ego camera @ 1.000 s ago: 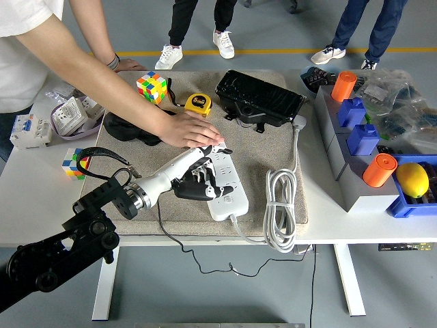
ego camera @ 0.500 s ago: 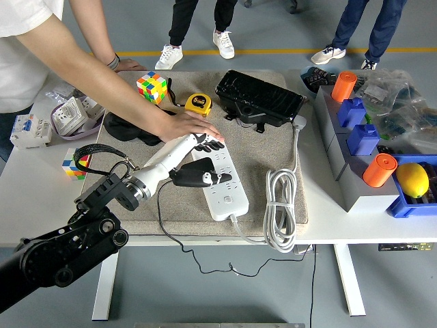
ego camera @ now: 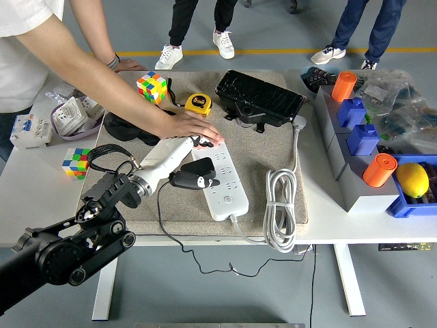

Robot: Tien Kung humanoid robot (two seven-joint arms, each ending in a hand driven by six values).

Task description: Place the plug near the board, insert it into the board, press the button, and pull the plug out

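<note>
- The black plug (ego camera: 193, 181) sat in the left hand (ego camera: 190, 164), at the white power strip's (ego camera: 222, 183) left edge.
- Its fingers (ego camera: 199, 142) were open around the plug; whether the plug touched the strip was unclear.
- A person's hand (ego camera: 190, 126) pressed flat on the strip's far end, on the beige mat (ego camera: 259, 157).

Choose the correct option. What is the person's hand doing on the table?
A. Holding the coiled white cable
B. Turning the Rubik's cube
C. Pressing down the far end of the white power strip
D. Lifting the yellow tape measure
C: the person's hand lies flat on the far end of the white power strip, apart from the other items.
</note>
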